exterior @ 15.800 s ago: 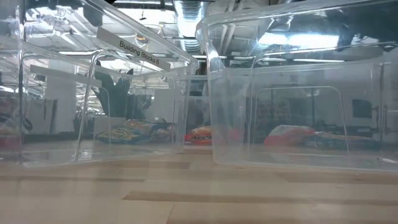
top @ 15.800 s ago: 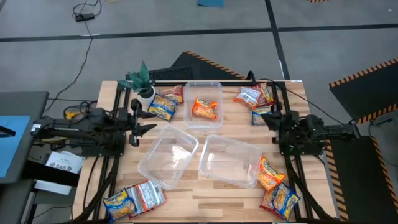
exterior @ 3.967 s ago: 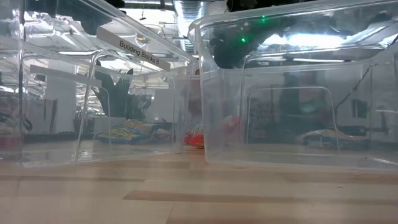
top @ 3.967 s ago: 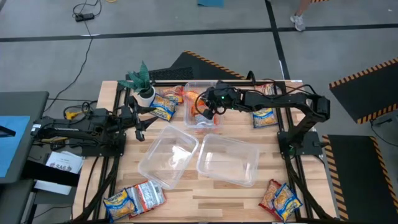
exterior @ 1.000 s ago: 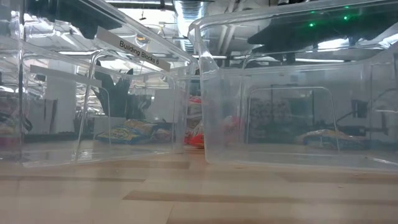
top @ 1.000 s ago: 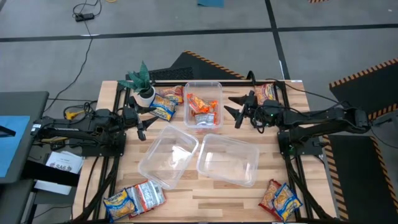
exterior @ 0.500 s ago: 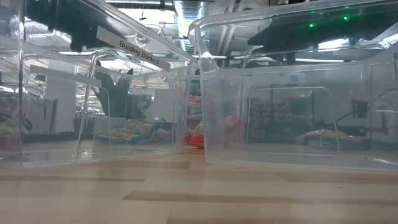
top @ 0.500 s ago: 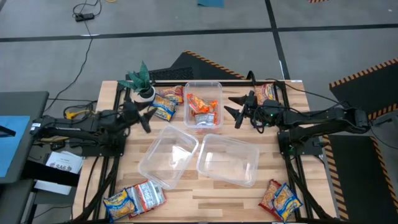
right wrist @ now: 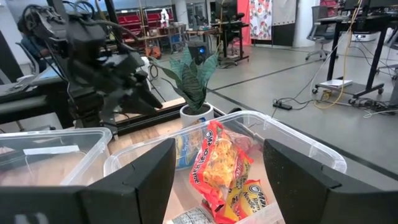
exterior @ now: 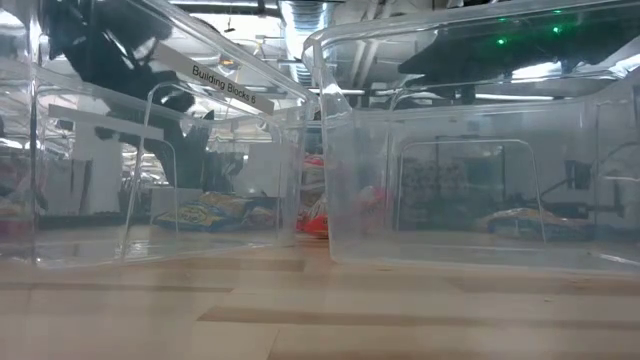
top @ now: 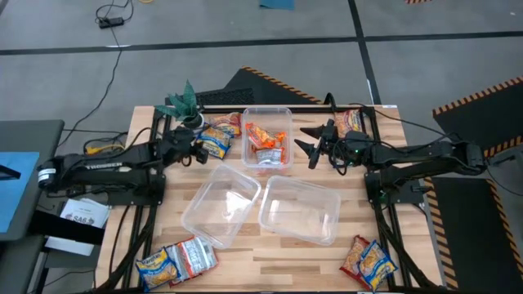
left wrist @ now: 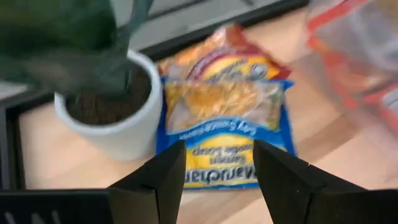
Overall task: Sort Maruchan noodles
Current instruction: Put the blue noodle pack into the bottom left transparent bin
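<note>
The orange Maruchan noodles (top: 265, 139) lie together in the far clear tub (top: 267, 112), evidently that colour's bin, while the two near tubs (top: 260, 210) wait empty. The left gripper (left wrist: 217, 171), jaws released, hangs over the yellow-and-blue packet (left wrist: 222, 134) beside the potted plant (left wrist: 112, 112) at the tabletop's far left; the packet lies just ahead between its fingers, untouched. The right gripper (top: 315, 143) idles spread, right of the far tub.

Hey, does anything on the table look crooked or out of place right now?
The two front clear tubs sit skewed, unlike the square back tub. Inside it, one orange packet stands on edge, not flat.
</note>
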Controlling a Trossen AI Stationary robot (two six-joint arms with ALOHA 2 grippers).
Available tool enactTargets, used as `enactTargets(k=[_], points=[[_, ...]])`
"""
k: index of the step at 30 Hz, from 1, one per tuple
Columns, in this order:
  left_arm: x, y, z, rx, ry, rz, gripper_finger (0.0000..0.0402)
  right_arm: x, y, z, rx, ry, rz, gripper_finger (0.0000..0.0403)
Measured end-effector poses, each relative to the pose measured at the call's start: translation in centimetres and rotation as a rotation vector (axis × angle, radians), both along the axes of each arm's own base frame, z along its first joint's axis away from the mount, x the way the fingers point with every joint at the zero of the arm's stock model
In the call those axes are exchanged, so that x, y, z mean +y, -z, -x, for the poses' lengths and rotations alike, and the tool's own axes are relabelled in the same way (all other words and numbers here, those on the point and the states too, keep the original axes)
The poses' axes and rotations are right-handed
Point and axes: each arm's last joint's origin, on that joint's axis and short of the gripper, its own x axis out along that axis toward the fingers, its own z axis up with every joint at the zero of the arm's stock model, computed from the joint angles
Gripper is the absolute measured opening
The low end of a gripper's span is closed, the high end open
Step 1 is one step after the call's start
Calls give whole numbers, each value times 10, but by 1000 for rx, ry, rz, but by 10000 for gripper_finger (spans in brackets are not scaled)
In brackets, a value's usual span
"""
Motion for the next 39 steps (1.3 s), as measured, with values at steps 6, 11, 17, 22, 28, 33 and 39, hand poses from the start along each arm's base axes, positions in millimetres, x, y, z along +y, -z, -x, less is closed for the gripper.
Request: enactTargets(k=[6, 11, 17, 22, 28, 33, 39], points=[[14, 15, -4, 64, -20, 92, 175, 0, 0, 0, 2, 0, 0, 265], [23, 26, -6, 118, -71, 124, 175, 0, 0, 0, 2, 0, -1, 265], [30, 37, -17, 111, -44, 169, 175, 0, 0, 0, 2, 0, -1, 265], [35, 45, -26, 117, -22, 158, 175, 0, 0, 0, 3, 0, -1, 265], [40, 56, -29, 159, -43, 180, 175, 0, 0, 0, 3, 0, -2, 265], [43, 67, -30, 199, -60, 208, 175, 0, 0, 0, 3, 0, -2, 265], [45, 71, -33, 224, -48, 200, 163, 0, 0, 0, 3, 0, -2, 265]])
